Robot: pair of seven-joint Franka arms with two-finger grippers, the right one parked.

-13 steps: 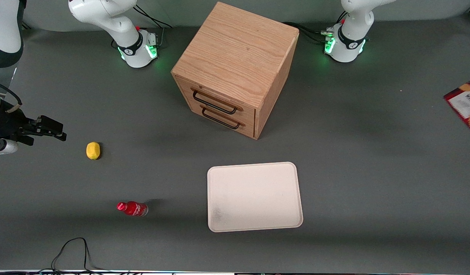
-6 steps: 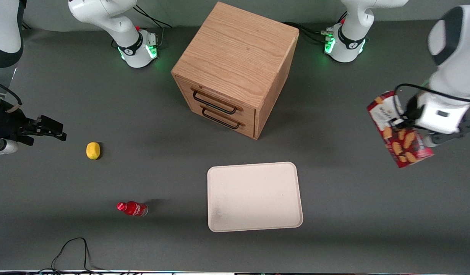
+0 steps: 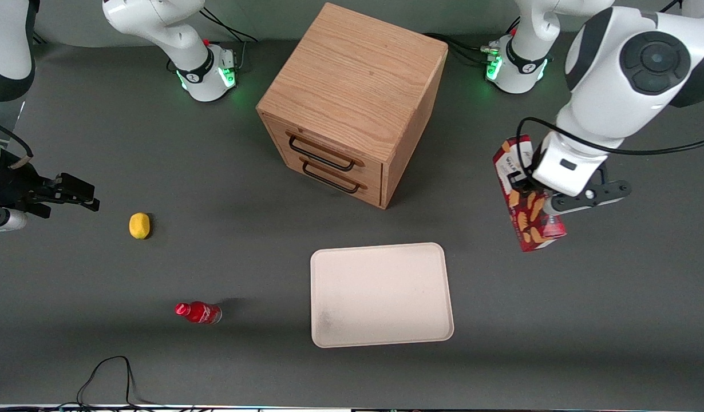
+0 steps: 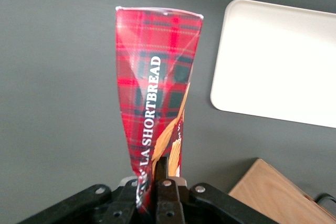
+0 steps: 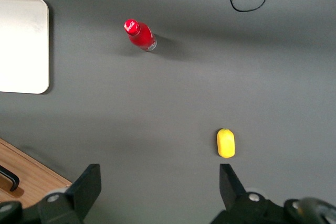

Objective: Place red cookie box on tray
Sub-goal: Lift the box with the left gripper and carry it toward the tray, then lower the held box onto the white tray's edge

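Carried nearer the flat cream-white rectangular tray (image 3: 380, 294) since a moment ago, the long dark-red cookie box (image 3: 525, 200) hangs pinched in the left gripper (image 3: 532, 191); its fingertips seem partly hidden.

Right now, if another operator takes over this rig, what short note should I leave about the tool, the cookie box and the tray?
Tool: shut on the red cookie box, holding it in the air above the table, toward the working arm's end, beside the wooden drawer cabinet.
Tray: nothing on it, nearer the front camera than the cabinet.
Done: box grasped and lifted.
Left: carry the box over the tray, lower it, release.
Small red bottle and lemon lie toward the parked arm's end, out of the path.
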